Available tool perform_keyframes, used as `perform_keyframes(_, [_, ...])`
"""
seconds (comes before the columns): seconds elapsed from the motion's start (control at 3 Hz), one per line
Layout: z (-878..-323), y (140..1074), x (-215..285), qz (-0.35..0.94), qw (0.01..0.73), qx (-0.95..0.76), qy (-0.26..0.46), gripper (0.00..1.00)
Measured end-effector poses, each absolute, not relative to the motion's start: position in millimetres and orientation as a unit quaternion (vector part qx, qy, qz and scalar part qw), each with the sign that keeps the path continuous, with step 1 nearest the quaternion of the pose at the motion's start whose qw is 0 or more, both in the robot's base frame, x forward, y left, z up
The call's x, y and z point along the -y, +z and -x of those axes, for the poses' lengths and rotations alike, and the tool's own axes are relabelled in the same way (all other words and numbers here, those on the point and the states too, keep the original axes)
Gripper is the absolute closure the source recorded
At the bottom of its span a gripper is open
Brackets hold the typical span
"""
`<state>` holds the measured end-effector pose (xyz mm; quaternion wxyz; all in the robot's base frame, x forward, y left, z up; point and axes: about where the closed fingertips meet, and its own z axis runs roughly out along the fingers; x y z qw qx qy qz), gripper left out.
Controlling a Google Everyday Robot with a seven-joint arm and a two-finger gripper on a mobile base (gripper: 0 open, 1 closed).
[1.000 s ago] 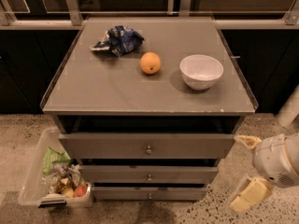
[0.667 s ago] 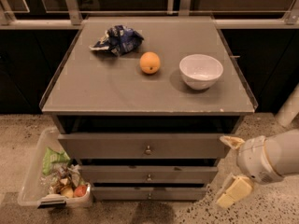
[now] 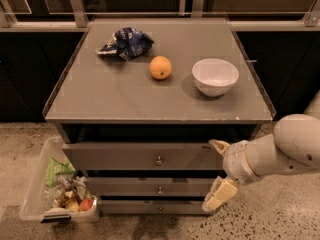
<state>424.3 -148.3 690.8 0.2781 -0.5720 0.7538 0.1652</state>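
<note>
My gripper (image 3: pixel 216 173) hangs in front of the right part of the drawer cabinet (image 3: pixel 150 156), below the tabletop. Its fingers are spread apart, one near the top drawer's right end and one (image 3: pixel 218 196) lower by the second drawer, with nothing between them. On the grey tabletop (image 3: pixel 125 99) stand a white bowl (image 3: pixel 215 76) at the right, an orange (image 3: pixel 160 67) in the middle and a crumpled blue chip bag (image 3: pixel 125 43) at the back left. The top drawer knob (image 3: pixel 158 160) is left of the gripper.
A clear plastic bin (image 3: pixel 57 191) with food scraps and wrappers sits on the speckled floor at the cabinet's left foot. A railing (image 3: pixel 75 4) runs behind the table. Dark cupboards flank both sides.
My arm has swung left from the right edge toward the drawer fronts, bringing the gripper up against the cabinet's right side. The tabletop objects have not moved.
</note>
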Motion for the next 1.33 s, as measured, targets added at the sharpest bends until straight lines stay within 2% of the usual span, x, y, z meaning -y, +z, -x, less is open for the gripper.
perform_keyframes(1.33, [-444, 659, 170, 0.541, 0.293, -0.771, 0.164, 0.00])
